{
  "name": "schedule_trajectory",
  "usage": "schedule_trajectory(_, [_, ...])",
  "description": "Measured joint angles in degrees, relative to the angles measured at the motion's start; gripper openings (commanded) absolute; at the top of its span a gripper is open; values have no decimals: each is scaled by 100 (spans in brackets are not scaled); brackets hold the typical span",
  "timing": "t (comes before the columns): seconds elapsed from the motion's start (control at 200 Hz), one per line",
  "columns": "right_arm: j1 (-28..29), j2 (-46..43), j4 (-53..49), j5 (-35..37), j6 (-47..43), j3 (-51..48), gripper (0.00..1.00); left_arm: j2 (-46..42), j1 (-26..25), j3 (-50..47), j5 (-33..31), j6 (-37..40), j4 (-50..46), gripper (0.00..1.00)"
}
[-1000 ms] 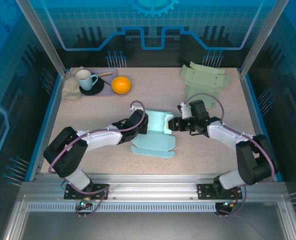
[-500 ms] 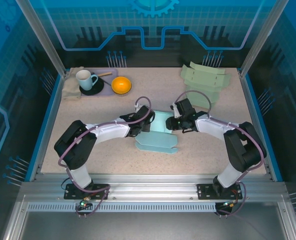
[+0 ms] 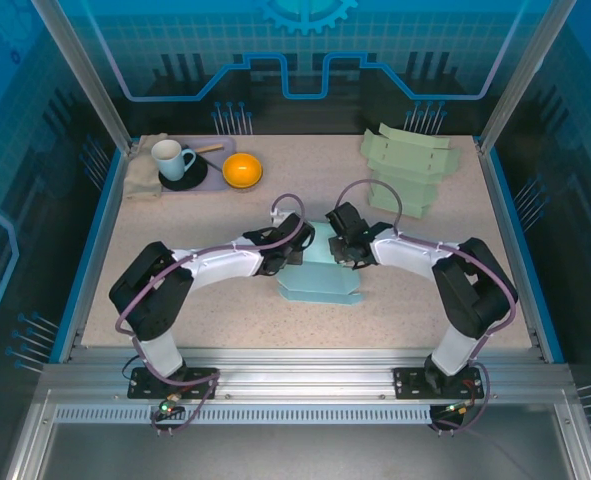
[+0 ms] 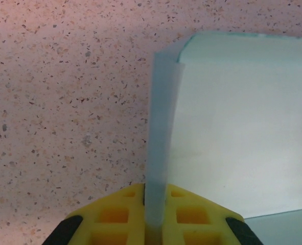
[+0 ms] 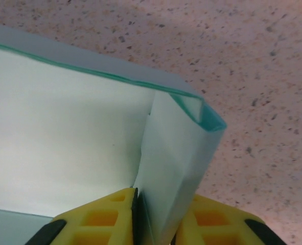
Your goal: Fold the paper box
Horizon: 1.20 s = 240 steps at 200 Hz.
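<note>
Mug (image 3: 171, 158), bowl (image 3: 242, 170), green cartons (image 3: 407, 160) beyond box (image 3: 320, 285)

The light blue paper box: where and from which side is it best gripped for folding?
Grip the paper box by its two upright side flaps: the left flap from the left, the right flap from the right. Each stands up as a thin wall that the jaws can close on from outside.

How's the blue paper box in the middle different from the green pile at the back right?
The blue box is pale blue, the green pile pale green. The blue box is pinched at its raised side flaps by the left tool and right tool; the green pile lies untouched near the far edge. Both are unfinished paper boxes.
</note>
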Motion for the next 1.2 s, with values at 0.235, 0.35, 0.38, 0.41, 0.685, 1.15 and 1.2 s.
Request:
schedule_trajectory(0.235, [286, 31, 22, 809, 334, 61, 14, 0, -90, 15, -173, -199, 26, 0])
schedule_trajectory(0.35, [372, 26, 116, 1001, 433, 28, 17, 0, -111, 15, -247, -227, 22, 0])
schedule_trajectory(0.38, [372, 4, 221, 977, 431, -31, 19, -2, -111, 15, -278, -240, 17, 0])
schedule_trajectory(0.41, [372, -39, 361, 927, 420, -133, 21, -7, -111, 15, -291, -243, 17, 0])
schedule_trajectory(0.685, [289, -796, 831, -157, 254, -804, 46, -87, -92, 15, -555, -164, -251, 0])
schedule_trajectory(1.15, [-575, -2343, -11, -1849, -57, -544, 55, -501, -68, -643, -560, 485, 621, 0])
schedule_trajectory(1.2, [-785, -2415, -140, -1958, -160, -468, 55, -678, -68, -881, -431, 693, 944, 0])
